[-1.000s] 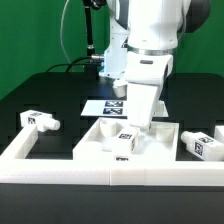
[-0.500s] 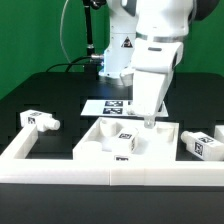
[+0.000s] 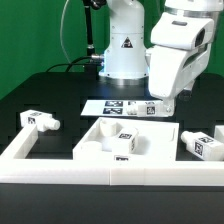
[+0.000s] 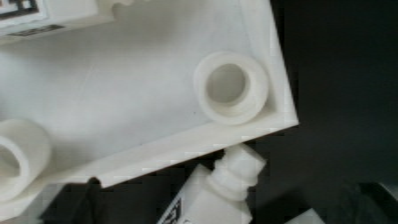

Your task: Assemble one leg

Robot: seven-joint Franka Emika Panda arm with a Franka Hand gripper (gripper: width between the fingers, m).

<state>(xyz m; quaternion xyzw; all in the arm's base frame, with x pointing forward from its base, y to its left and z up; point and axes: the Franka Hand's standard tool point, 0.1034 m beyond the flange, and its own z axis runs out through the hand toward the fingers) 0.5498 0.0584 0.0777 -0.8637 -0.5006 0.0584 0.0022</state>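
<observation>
A small white leg [image 3: 126,140] with black-and-white tags lies on the large flat white panel [image 3: 100,133] in the middle of the exterior view. Similar legs lie at that view's left [image 3: 40,120] and right [image 3: 204,144], and another [image 3: 149,108] lies behind the panel, under my gripper [image 3: 166,101]. The gripper hangs above the panel's far right corner and holds nothing. The wrist view shows the panel's corner [image 4: 160,110] with a round hole [image 4: 231,85], and that leg [image 4: 230,186] just beyond the edge, between my dark, spread fingers [image 4: 71,198].
The marker board [image 3: 108,105] lies on the black table behind the panel. A low white wall [image 3: 20,150] runs along the front and both sides of the parts. The robot's base [image 3: 122,50] stands behind, with a black post [image 3: 91,35] beside it.
My gripper has risen off the panel and moved to the exterior view's right, now over the leg behind the panel. That leg has moved too; the other parts have not moved.
</observation>
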